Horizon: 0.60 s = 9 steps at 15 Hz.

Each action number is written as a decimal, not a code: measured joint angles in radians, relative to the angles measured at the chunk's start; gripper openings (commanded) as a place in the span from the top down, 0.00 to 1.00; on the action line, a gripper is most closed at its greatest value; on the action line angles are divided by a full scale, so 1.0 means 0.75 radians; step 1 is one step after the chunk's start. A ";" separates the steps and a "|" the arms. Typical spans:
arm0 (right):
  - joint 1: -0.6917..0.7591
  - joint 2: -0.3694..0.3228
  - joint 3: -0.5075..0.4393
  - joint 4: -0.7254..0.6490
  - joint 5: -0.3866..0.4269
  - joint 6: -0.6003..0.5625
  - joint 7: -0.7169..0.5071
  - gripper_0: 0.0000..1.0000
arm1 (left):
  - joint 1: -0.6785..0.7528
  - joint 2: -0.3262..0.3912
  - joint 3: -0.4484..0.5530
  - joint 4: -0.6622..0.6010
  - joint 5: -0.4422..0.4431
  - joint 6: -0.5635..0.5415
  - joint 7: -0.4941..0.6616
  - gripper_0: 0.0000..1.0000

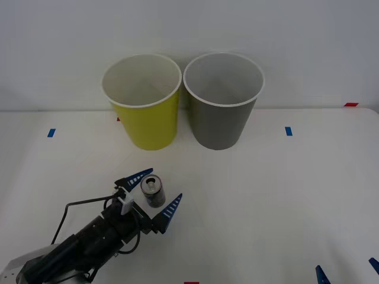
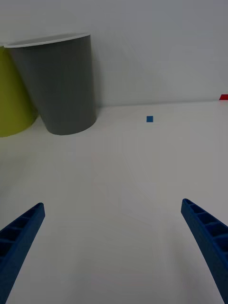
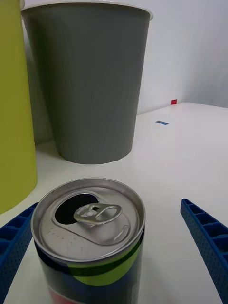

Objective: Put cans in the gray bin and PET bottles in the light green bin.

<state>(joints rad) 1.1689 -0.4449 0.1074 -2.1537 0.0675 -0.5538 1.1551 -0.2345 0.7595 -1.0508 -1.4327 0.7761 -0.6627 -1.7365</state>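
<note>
We record the can point(image 3: 89, 237): brushed silver metal top, glossy printed side. Gray bin point(image 1: 223, 100) and light green bin point(image 1: 142, 102): smooth matt plastic, we judge. Left pincer point(image 1: 156, 194) fingers: ribbed blue plastic. Surface point(image 1: 266, 195): smooth, white, faintly sheened.

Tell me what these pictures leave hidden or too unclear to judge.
- Bin floors: in the front view, the walls of the light green bin and gray bin hide their bottoms.
- Can print: too small in the front view, cut off by the picture edge in the left wrist view.
- Left gripper: open around the can, contact unclear.
- Right gripper: open, arm cut off by the front view's edge.
</note>
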 measured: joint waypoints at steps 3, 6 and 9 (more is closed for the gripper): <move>0.000 0.000 0.000 0.000 0.000 0.000 0.000 0.00 | -0.001 0.000 0.000 0.000 -0.001 0.000 0.004 0.00; 0.000 0.000 0.000 0.000 0.000 0.000 0.000 0.00 | -0.009 -0.002 0.000 0.000 -0.003 0.000 0.007 0.95; 0.000 0.000 0.000 0.000 0.000 0.000 0.000 0.00 | -0.011 -0.002 0.000 0.000 -0.014 0.000 0.006 0.98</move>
<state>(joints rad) 1.1689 -0.4449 0.1074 -2.1537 0.0675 -0.5538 1.1551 -0.2431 0.7578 -1.0508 -1.4326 0.7654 -0.6627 -1.7317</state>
